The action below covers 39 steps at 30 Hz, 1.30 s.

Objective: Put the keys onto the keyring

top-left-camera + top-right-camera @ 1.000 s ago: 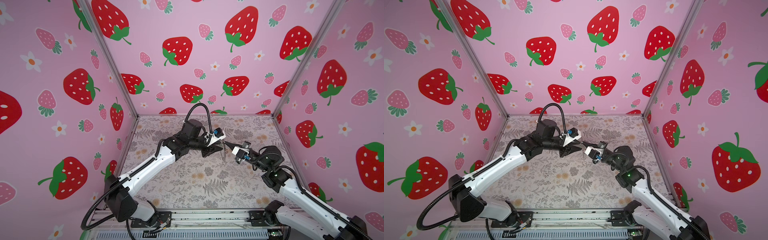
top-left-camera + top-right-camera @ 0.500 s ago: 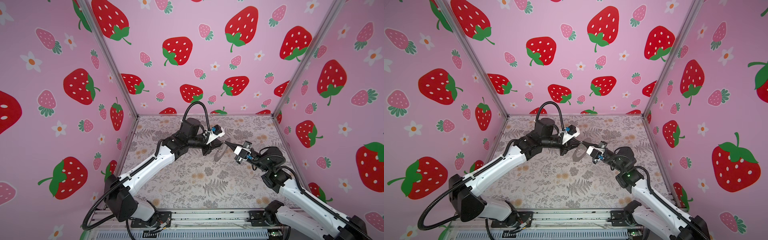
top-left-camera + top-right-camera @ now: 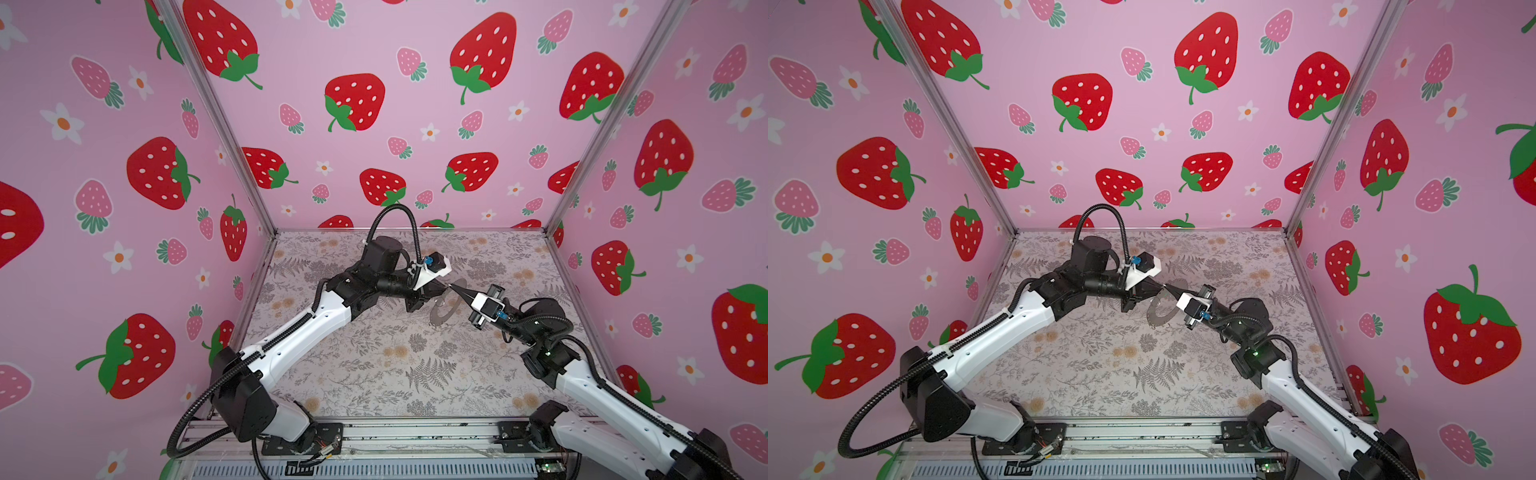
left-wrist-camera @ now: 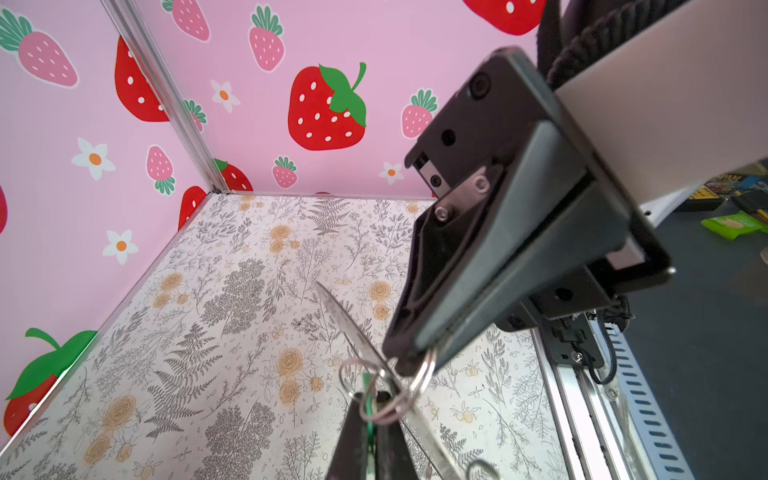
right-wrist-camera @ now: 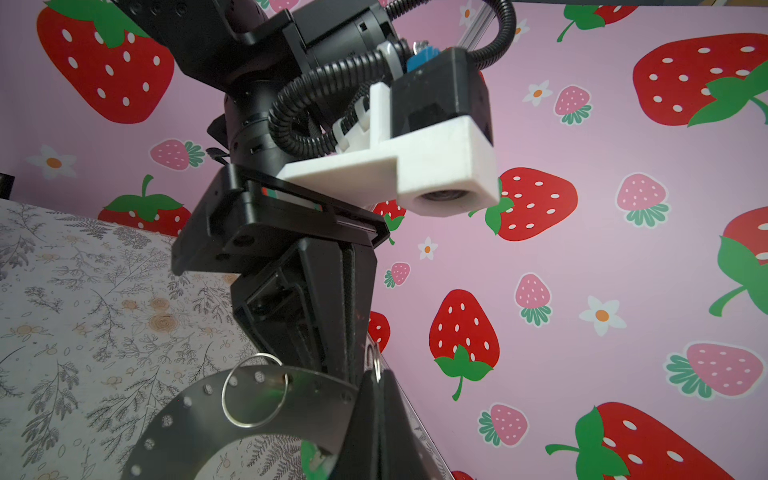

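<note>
Near the centre of both top views the left gripper point(image 4: 409, 365), pinched on the green-tagged keys, meets the closed right gripper point(image 4: 375, 395), which seems to clamp the rim of the keyring point(image 3: 440, 316) slanting just below.

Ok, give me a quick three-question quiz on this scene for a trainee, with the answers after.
1. True or false: the large flat brownish-grey metal keyring lies on the floral-patterned table.
2. Its rim is gripped by: A) the left end effector, B) the right end effector, C) nothing.
3. In the left wrist view, what shows between the left end effector's fingers?
Key: 1 false, it hangs in the air; 2 B; 3 the edge of the bright-green plastic key tag.
</note>
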Motion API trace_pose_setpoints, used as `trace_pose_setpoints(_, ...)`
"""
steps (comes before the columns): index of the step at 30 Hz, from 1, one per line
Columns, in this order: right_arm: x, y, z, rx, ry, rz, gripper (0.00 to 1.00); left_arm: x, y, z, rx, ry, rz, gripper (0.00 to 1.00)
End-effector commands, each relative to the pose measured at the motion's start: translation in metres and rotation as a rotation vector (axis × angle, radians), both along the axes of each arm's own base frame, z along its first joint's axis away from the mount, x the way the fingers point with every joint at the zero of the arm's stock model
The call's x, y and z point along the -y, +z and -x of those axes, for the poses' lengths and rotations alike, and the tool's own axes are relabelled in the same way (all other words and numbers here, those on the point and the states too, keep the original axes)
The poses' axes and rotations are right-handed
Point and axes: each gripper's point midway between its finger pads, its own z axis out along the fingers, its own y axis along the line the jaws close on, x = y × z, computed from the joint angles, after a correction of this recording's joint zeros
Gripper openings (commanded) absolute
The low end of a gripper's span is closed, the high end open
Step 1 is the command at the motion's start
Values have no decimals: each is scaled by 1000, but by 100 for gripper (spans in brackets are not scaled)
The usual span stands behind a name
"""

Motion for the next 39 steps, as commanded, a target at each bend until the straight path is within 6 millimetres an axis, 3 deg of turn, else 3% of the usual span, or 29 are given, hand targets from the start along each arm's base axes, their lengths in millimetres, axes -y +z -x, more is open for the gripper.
trace_pose_setpoints(1,8,14,1,30,-19,-51,0,-7,0,1,50,9,-65,0)
trace_pose_setpoints(10,8,5,-3,14,-19,-25,0,-15,-10,-5,150,51,-242,0)
trace_pose_setpoints(24,0,-4,-1,13,38,65,0,-17,-4,-7,185,38,-311,0)
trace_pose_setpoints(25,-3,-13,-7,-14,34,91,0,-16,-4,-5,187,31,-315,0)
trace_pose_setpoints(29,-3,-19,-17,-31,-7,121,0,-14,-2,-1,199,13,-327,0)
trace_pose_setpoints(39,-3,-31,-17,-55,-6,165,0,-18,-5,-11,226,50,-389,0)
